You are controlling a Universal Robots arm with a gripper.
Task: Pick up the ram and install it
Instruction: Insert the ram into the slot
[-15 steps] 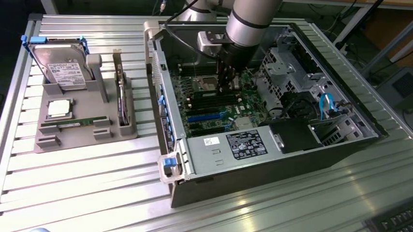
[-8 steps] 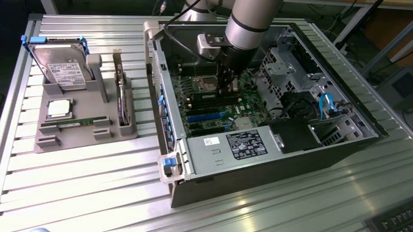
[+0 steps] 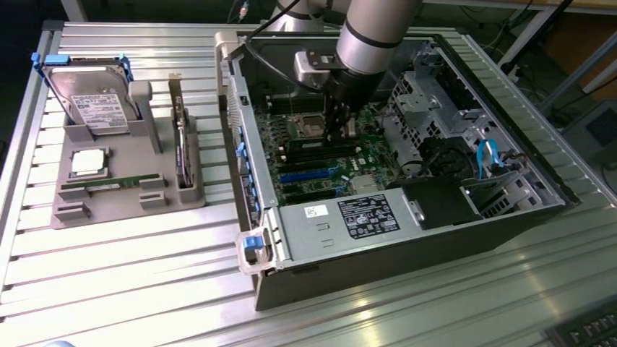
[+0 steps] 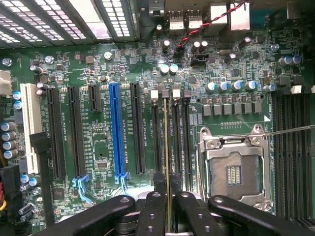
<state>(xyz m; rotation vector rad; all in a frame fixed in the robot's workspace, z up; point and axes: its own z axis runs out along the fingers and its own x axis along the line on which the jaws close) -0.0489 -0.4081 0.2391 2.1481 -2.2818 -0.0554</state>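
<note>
black gripper (image 3: pixel 339 137) inside open black computer case (image 3: pixel 405 249), upper middle of exterior view; jaws pinching thin green ram stick (image 4: pixel 167 147) edge-on above green motherboard (image 4: pixel 98 73)

Robotics lab, hardware-assembly test cell. Slotted aluminium bench (image 3: pixel 115 275). Open PC tower (image 3: pixel 386 242) at centre, bare motherboard (image 4: pixel 98 64) exposed. Industrial robot arm (image 3: pixel 371 36) over it at 12 o'clock. Grey parts fixture (image 3: pixel 106 206) at 9 o'clock, keyboard (image 3: pixel 590 329) at 5 o'clock.

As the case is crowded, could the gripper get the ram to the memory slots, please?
Probably yes: the gripper holds the ram edge-on, lined up with the memory slots, and nothing visible lies in between.
</note>
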